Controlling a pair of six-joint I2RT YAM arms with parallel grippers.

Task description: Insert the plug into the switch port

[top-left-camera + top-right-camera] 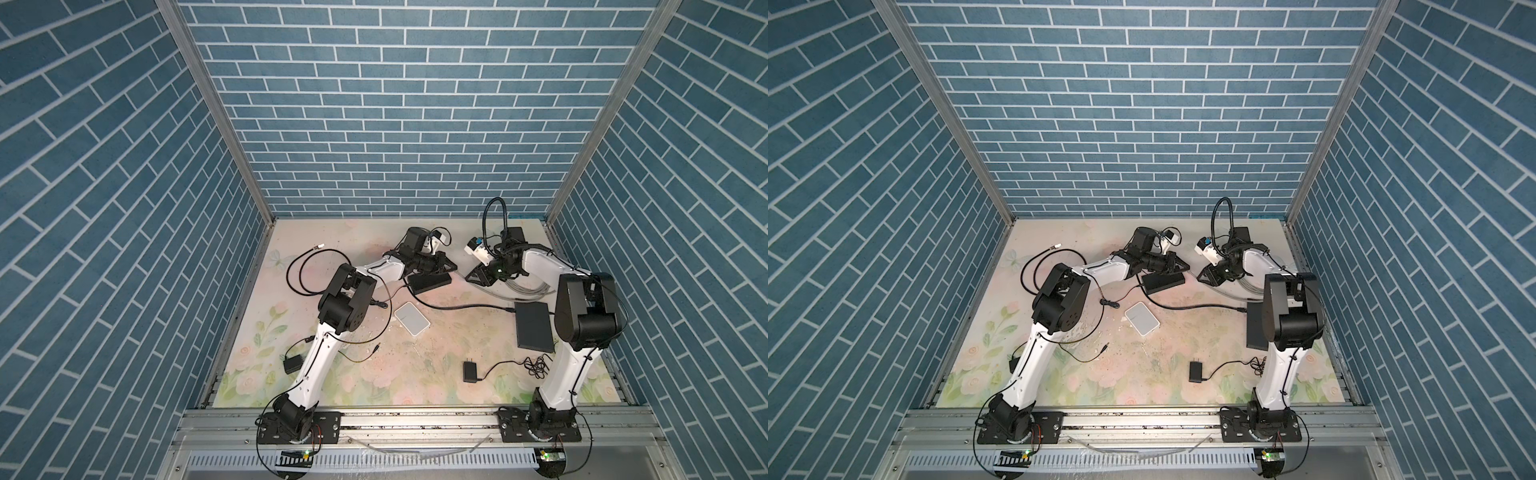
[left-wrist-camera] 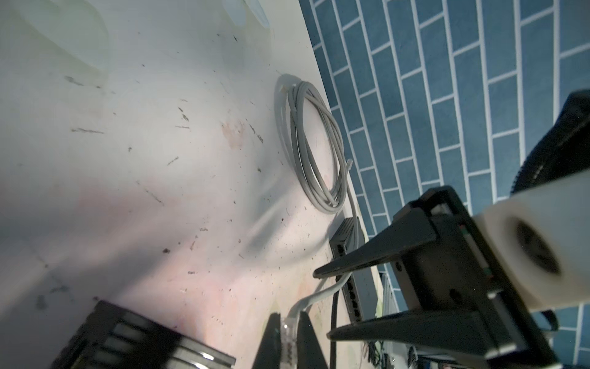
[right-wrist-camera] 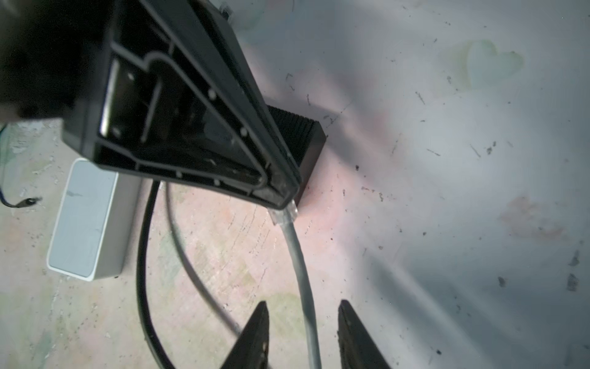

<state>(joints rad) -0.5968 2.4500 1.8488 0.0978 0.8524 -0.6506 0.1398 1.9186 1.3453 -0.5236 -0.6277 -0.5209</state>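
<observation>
The small clear plastic plug [image 2: 288, 332] sat pinched between the black tapered fingers [image 2: 271, 338] of the left gripper [image 2: 289, 319], which was closed narrow on it. This was toward the far edge of the scuffed, flower-printed tabletop [image 1: 353, 257], about midway between its left and right edges. The round grey cable [image 3: 300, 265] ran from the plug through the gap of the right gripper [image 3: 303, 303]. That gripper's jaws stood well apart, and the cable touched neither finger as far as the right wrist view showed. That same view showed the plug [image 3: 284, 213] poking out past the left gripper's tip. It lay just beside a corner of the black ribbed box [image 3: 300, 134]; whether the two touched could not be told. In both top views the two grippers [image 1: 455, 266] [image 1: 467, 279] nearly met tip to tip above that box [image 1: 430, 282], but the plug was too small to make out there. Only the left wrist view showed the row of square ports along the side of the flat black rectangular device [image 2: 348, 255] near the tabletop's right edge. It also showed the rest of the grey cable wound in a loose coil [image 2: 314, 150] beyond the device. A smooth white rounded box [image 3: 89, 220] and a thick black cord [image 3: 143, 255] lay nearer the middle of the tabletop.
</observation>
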